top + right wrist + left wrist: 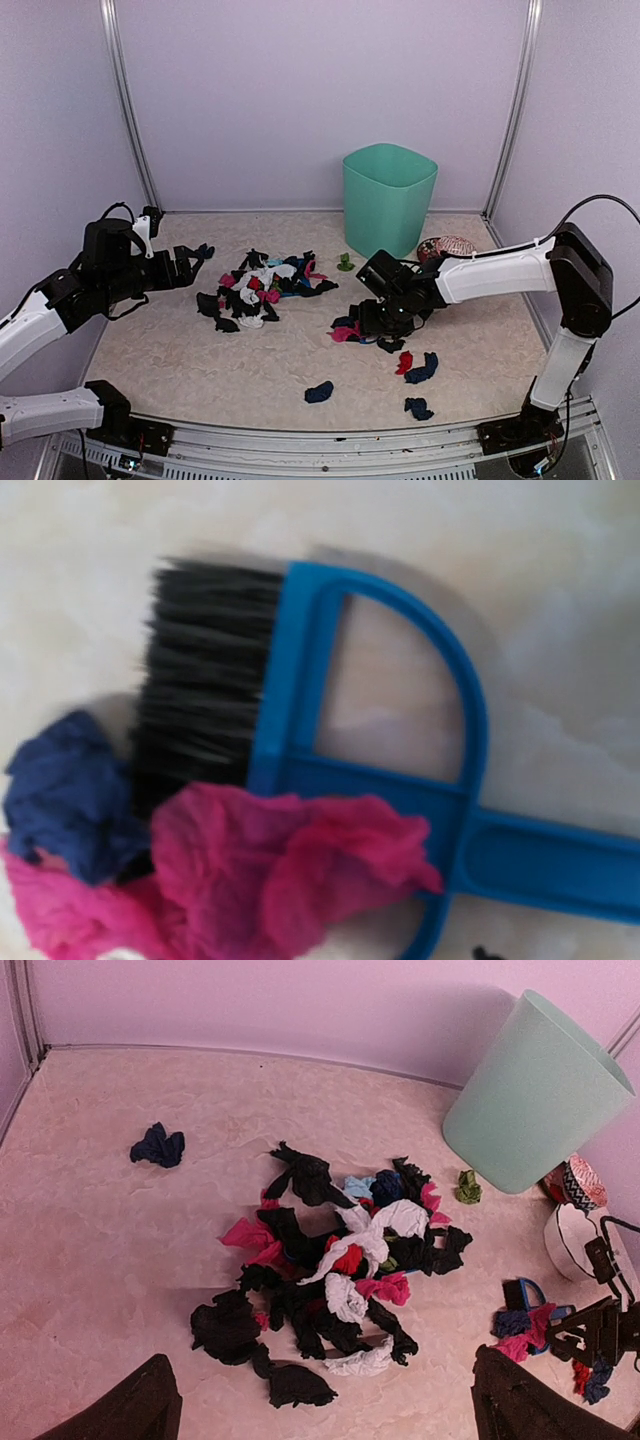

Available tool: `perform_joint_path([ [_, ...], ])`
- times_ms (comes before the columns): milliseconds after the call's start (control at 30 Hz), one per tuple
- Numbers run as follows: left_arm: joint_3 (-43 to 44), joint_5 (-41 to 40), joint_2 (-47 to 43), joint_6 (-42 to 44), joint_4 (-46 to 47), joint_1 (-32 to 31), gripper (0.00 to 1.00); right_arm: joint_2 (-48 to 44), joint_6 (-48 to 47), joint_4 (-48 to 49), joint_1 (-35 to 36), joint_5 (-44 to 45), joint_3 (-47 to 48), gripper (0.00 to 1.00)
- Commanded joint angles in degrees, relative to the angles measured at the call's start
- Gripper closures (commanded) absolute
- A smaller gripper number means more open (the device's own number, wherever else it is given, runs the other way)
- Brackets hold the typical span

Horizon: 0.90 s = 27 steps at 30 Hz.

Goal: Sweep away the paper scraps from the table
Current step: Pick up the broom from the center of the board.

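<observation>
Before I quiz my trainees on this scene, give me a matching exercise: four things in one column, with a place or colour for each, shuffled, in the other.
Things:
1. bin
2. brush
3. green scrap
4. bowl

Descriptions:
A. blue frame, black bristles
B. lying just left of the bin's base
C. patterned, to the right of the bin
D. mint green, upright at the back

Pairs: 1-D, 2-A, 3-B, 4-C
</observation>
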Motion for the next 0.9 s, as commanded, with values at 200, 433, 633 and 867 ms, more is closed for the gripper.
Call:
perform_joint_path([
  [200,-0.4,-1.2,0.6,-0.3,-0.1,-0.5,0.01,-0.9,2.4,-1.1,-0.2,2.7,-3.4,0.41],
  [433,-0.3,-1.2,1.1,-0.3,-0.2,-0.5,0.01,-0.7,4.0,-0.9,-0.4,4.0,-3.8,0.46],
  [633,-0.3,-1.4,1.0,-0.4,-0.4,-0.6,0.01,-0.8,5.4,0.8,-1.6,3.6,-4.4,0.5],
  [867,-0.3,-1.5,1.0,-0.4,-0.4,-0.6,0.01,1.0,4.9,1.4,-1.8,3.2,-3.3,0.52],
])
